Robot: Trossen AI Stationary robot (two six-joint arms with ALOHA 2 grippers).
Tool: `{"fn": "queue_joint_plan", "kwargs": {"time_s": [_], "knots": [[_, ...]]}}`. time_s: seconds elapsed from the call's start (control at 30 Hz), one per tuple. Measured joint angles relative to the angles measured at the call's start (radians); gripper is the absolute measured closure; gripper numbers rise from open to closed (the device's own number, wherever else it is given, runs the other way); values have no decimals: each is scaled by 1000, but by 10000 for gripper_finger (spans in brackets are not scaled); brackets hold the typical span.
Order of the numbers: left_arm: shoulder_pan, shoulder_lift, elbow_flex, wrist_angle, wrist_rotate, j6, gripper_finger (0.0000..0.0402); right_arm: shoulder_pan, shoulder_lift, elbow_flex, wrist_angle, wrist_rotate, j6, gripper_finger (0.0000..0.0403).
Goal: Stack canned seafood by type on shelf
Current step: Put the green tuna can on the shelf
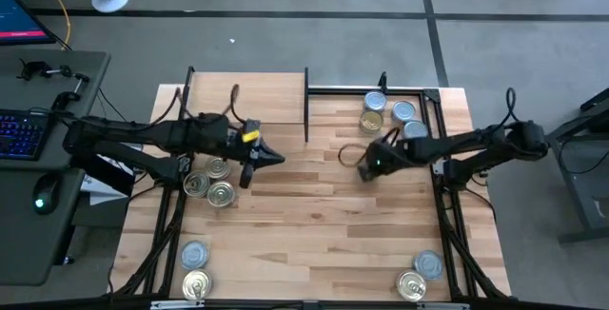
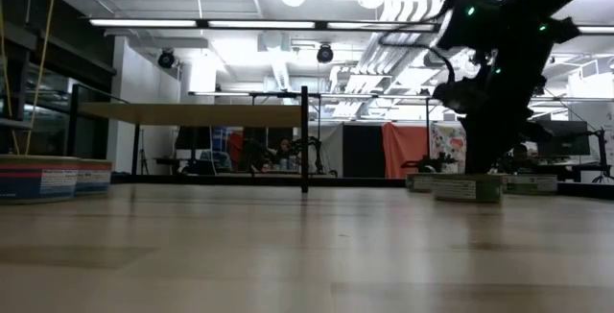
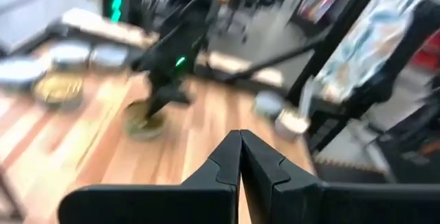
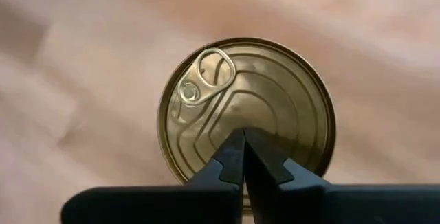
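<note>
Our right gripper (image 4: 242, 141), fingers pressed together, hovers over a gold-topped tin (image 4: 246, 110). Our left gripper (image 1: 271, 158), also closed, is moving high above mid-table. We should spread the fingers wide before descending, centring on the tin.

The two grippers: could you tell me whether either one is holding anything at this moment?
Neither: the left gripper is shut on nothing; the right gripper is shut above a gold-topped tin.

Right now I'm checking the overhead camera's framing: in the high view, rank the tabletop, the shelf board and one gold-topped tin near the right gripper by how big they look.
1. Tabletop, by far the largest.
2. Shelf board, a small light panel at the far edge.
3. Gold-topped tin, smallest.
All sit at similar distance from this camera, so the order is safe.
</note>
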Motion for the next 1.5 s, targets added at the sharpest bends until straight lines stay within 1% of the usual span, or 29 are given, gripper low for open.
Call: {"fn": "queue_joint_plan", "kwargs": {"time_s": [0.07, 0.17, 0.23, 0.33, 0.4, 0.43, 0.5, 0.57, 0.63, 0.7, 0.77, 0.9, 1.0, 1.13, 1.2, 1.27, 1.37, 1.5], "knots": [[-12, 20, -5, -46, -40, 0, 402, 60, 3, -1, 61, -5, 23, 403], [-23, 60, -42, -8, -76, 0, 402, 117, 34, -2, 171, -6, 44, 403], [-24, 97, -90, 83, -77, -1, 402, 138, 75, -2, 264, -7, 44, 403], [-28, 163, -171, 245, -77, -22, 402, 151, 169, 13, 426, -32, 30, 403], [-28, 209, -212, 357, -77, -26, 401, 154, 241, 41, 527, -37, -7, 403], [-28, 230, -227, 387, -77, -25, 401, 154, 273, 60, 574, -39, -36, 403], [-24, 279, -234, 410, -88, -2, 402, 148, 328, 104, 650, -64, -101, 403], [-20, 324, -235, 404, -92, 27, 402, 137, 353, 164, 678, -125, -178, 403], [-20, 366, -234, 415, -93, 75, 401, 126, 346, 227, 652, -204, -269, 403], [-20, 403, -234, 415, -93, 142, 401, 124, 324, 277, 552, -234, -341, 403], [-20, 443, -234, 420, -93, 224, 401, 124, 293, 319, 409, -229, -398, 403], [-20, 516, -234, 436, -93, 384, 401, 124, 251, 380, 101, -173, -467, 403], [-20, 570, -234, 491, -87, 465, 401, 124, 263, 372, -21, -152, -494, 403], [-20, 632, -223, 566, -75, 527, 401, 124, 298, 322, 10, -150, -541, 403], [-18, 659, -209, 564, -65, 551, 401, 124, 327, 310, 38, -149, -566, 403], [-14, 689, -185, 565, -30, 559, 401, 124, 353, 310, 73, -145, -604, 403], [-9, 721, -153, 561, 13, 528, 401, 124, 393, 311, 136, -145, -661, 403], [-8, 753, -126, 560, 13, 468, 401, 124, 428, 312, 192, -138, -696, 403]]}}
